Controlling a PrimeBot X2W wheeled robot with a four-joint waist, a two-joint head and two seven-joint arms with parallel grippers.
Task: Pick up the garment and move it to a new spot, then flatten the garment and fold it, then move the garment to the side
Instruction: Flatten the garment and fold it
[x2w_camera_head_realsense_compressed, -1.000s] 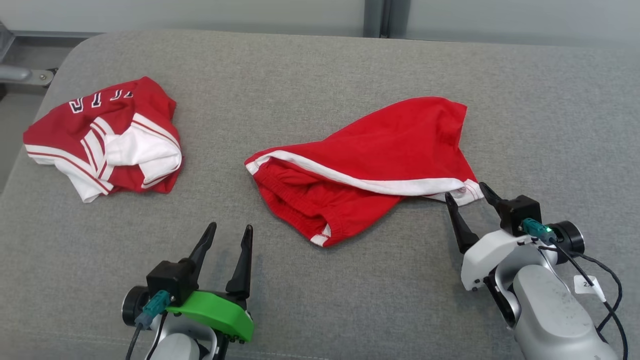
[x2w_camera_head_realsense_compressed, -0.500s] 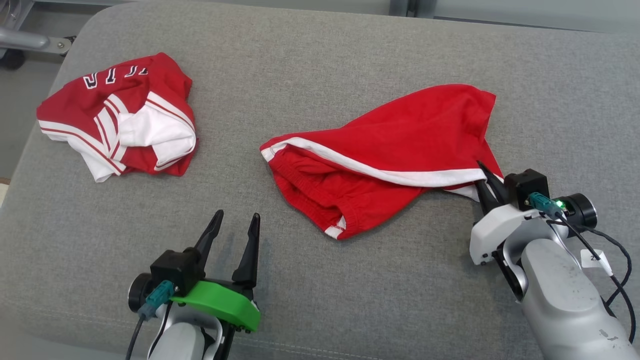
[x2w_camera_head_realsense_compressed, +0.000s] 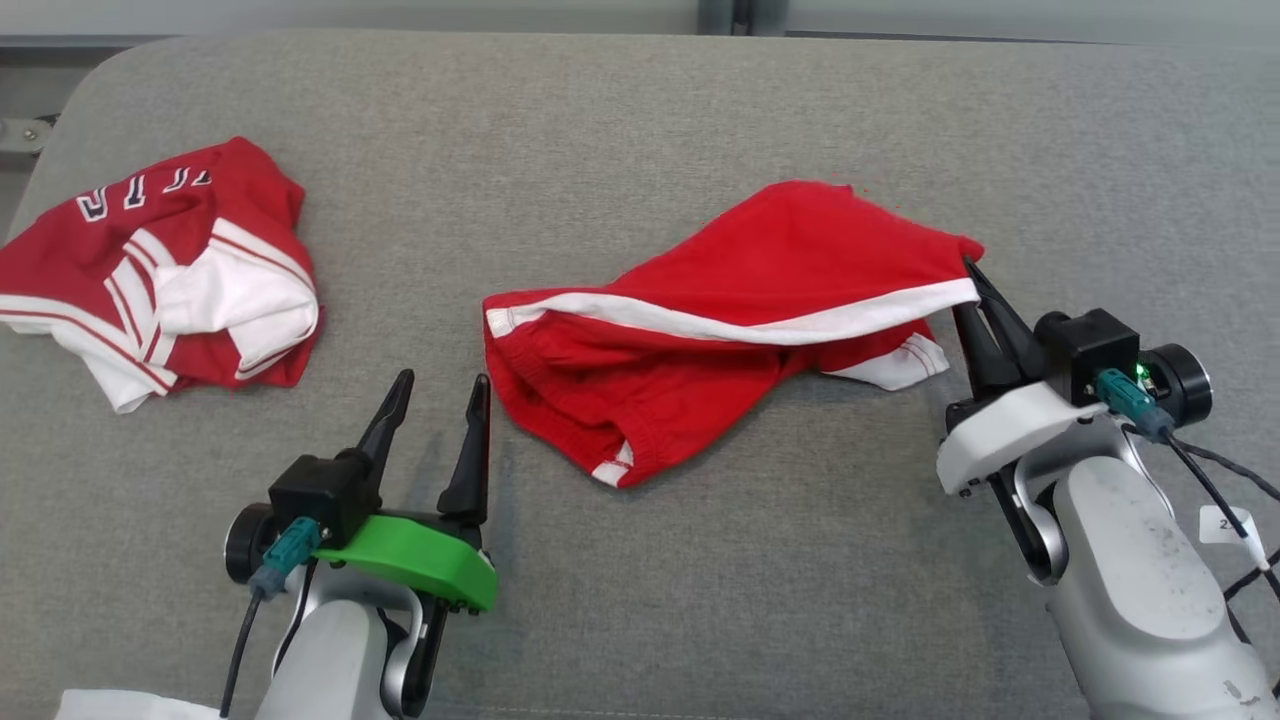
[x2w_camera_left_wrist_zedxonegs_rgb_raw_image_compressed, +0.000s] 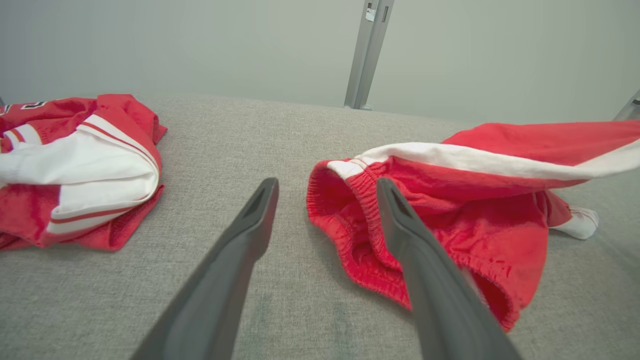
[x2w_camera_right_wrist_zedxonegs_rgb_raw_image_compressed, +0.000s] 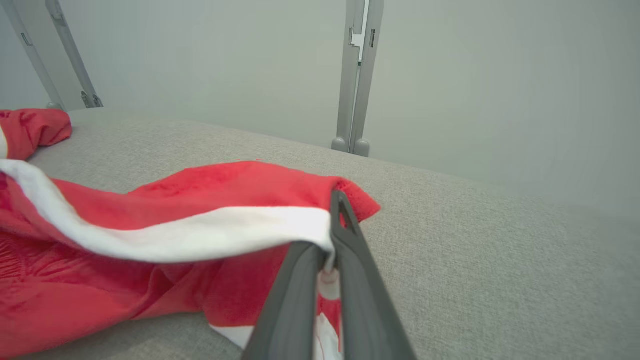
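On the grey cushion, right of centre: red shorts, crumpled, with a white stripe along the side. Elastic waistband gaping toward the near left, a white-trimmed leg cuff lying flat at the near right.

Right tool at the shorts' far-right corner, clenched on the fabric where the white stripe ends. Seen along the right wrist: both dark fingers pressed together at the tool, stripe end and red cloth of the shorts pinched between them. Pinched corner held clear of the cushion, the stripe pulled taut from there down toward the waistband. Rest of the shorts resting on the cushion.

Left tool at the near left, released, fingers spread apart and grasping nothing, pointing far. Just left of the waistband, right fingertip close beside the red edge; touching or not, cannot tell. Same spread at the tool from the left wrist, with the waistband side of the shorts just past the right finger.

Far left, well apart from the shorts: a bunched red and white jersey with white lettering, also seen from the left wrist.
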